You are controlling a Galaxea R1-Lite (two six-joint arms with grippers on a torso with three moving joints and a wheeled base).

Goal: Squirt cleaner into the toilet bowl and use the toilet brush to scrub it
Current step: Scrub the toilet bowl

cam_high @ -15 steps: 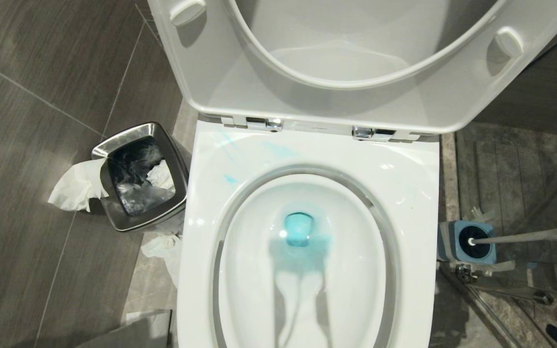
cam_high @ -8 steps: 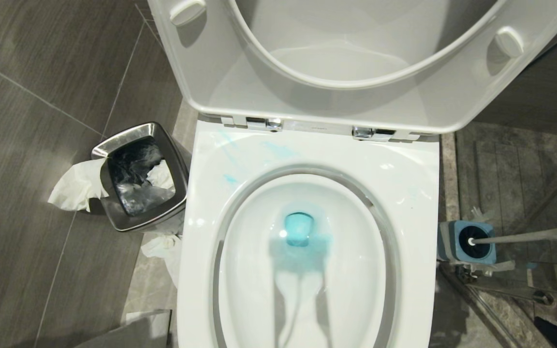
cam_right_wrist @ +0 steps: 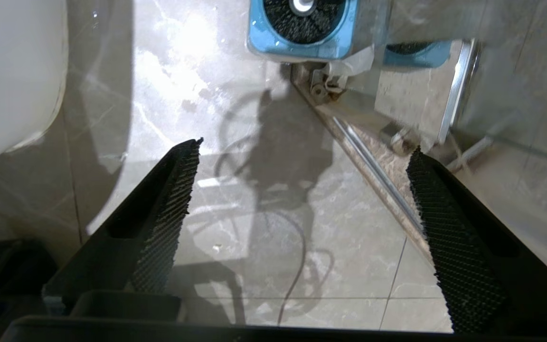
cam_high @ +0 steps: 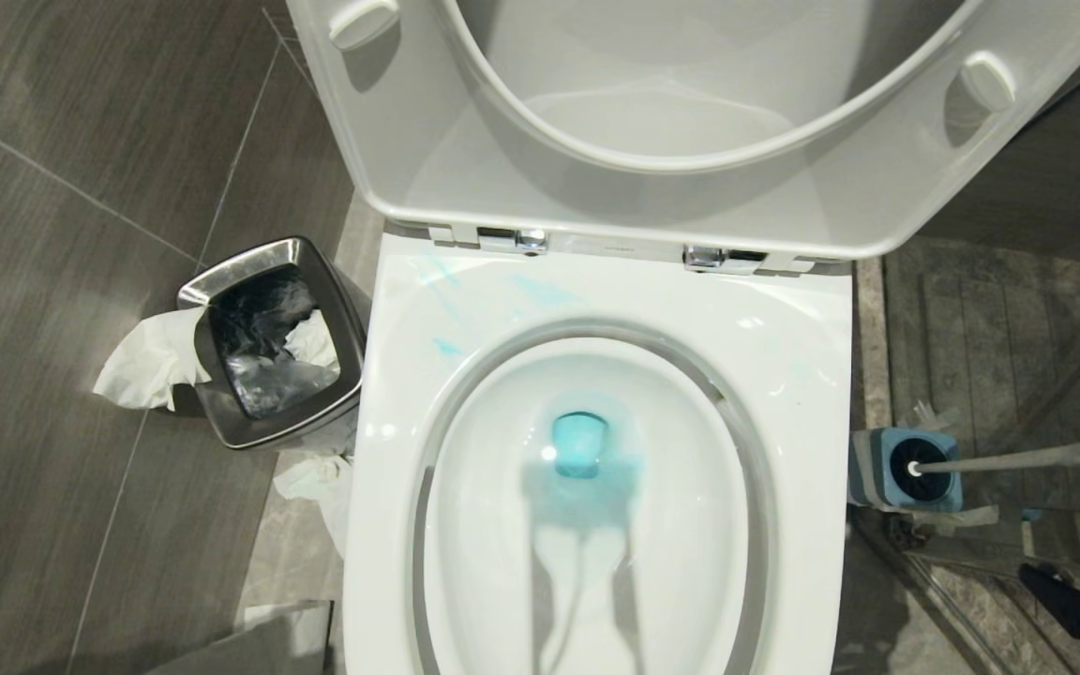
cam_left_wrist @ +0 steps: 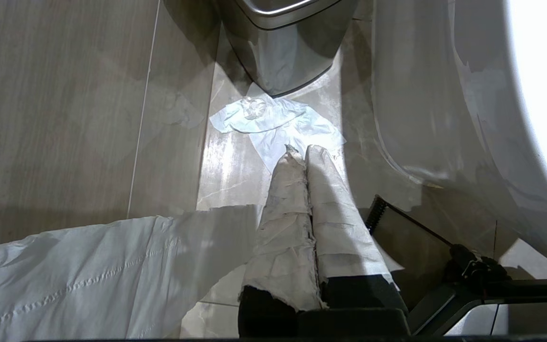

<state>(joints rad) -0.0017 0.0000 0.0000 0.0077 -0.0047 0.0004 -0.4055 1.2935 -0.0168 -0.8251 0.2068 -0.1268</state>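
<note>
The toilet bowl [cam_high: 596,525] is a glossy white ceramic oval inside a broad squared rim, its smooth plastic seat and lid raised behind it. The cleaner [cam_high: 581,448] shows as turquoise tint pooled at the drain, with paler blue smears on the rim's far left corner. Left of the bowl, by the dark streaked wall tiles [cam_high: 62,187], stands a square brushed-steel bin [cam_high: 270,343] with crumpled white tissue [cam_high: 142,361] spilling beside it. On the marbled floor right of the bowl sits a square blue-grey holder [cam_high: 906,469] containing the toilet brush [cam_high: 920,469], black ball of bristles down, slim white handle leaning out to the right. The right pincer [cam_right_wrist: 302,190] hangs low over that floor, short of the holder, its 2 black ribbed fingers spread wide around nothing. The left pincer [cam_left_wrist: 302,156], wrapped in creased pale tape, is pressed closed above tissue on the floor.
</note>
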